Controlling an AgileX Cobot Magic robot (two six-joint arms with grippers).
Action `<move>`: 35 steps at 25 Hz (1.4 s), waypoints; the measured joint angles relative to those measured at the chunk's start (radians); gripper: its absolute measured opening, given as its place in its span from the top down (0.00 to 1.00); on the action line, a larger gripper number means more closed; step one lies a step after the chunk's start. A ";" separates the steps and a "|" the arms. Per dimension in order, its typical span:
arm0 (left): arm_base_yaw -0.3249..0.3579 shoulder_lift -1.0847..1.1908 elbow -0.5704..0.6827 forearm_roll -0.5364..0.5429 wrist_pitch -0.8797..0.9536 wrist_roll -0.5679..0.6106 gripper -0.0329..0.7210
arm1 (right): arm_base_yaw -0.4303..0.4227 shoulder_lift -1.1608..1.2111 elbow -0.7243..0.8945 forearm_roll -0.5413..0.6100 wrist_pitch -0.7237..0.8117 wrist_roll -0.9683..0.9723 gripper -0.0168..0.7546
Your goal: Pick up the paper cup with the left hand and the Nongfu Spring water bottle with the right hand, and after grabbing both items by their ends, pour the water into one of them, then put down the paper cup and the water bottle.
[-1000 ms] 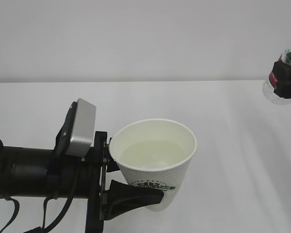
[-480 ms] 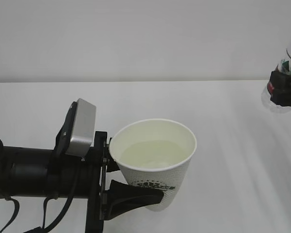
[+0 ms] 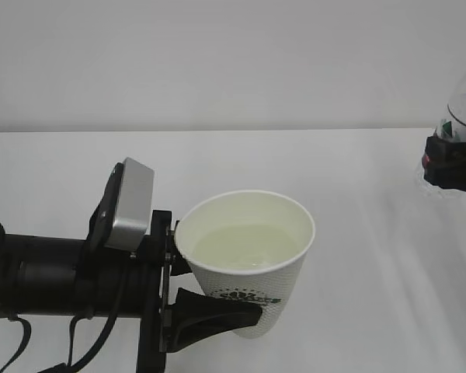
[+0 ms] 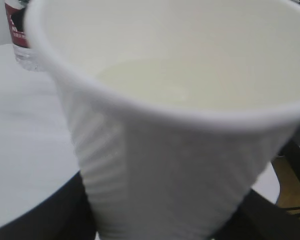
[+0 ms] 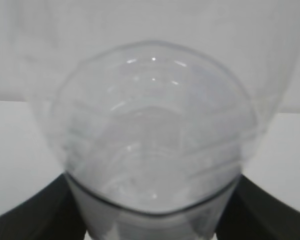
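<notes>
Now the cup [image 3: 245,260], upright and holding pale water [image 3: 245,246], sits pinched in our left gripper [image 3: 188,295] above the table [image 3: 357,186]. Our right gripper [image 3: 450,165] clamps the bottle [image 3: 464,101] at the far right edge, well apart. Pouring looks done; next we must lower both level and release.

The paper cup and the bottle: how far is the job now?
Pouring looks done: the paper cup holds water. In hand: the left gripper holds the cup, and the right gripper holds the water bottle far off at the right edge. Left: setting both down on the table.
</notes>
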 joint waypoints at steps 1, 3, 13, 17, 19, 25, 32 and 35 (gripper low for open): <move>0.000 0.000 0.000 0.000 0.000 0.000 0.38 | 0.000 0.009 0.000 0.002 -0.005 -0.002 0.34; 0.000 0.000 0.000 0.000 0.000 0.000 0.38 | 0.000 0.025 0.000 0.004 -0.018 -0.006 0.34; 0.000 0.000 0.000 0.000 0.000 0.000 0.38 | 0.000 0.103 -0.017 0.021 -0.059 -0.029 0.34; 0.000 0.000 0.000 0.000 0.002 0.000 0.38 | 0.000 0.136 -0.050 0.021 -0.059 -0.035 0.34; 0.000 0.000 0.000 0.000 0.002 0.000 0.38 | 0.000 0.149 -0.063 0.022 -0.060 -0.039 0.34; 0.000 0.000 0.000 0.000 0.002 0.000 0.38 | 0.000 0.196 -0.108 0.022 -0.057 -0.051 0.34; 0.000 0.000 0.000 -0.002 0.004 0.000 0.38 | 0.000 0.257 -0.144 0.022 -0.057 -0.053 0.34; 0.000 0.000 0.000 -0.002 0.006 0.000 0.38 | 0.000 0.286 -0.150 0.022 -0.062 -0.053 0.34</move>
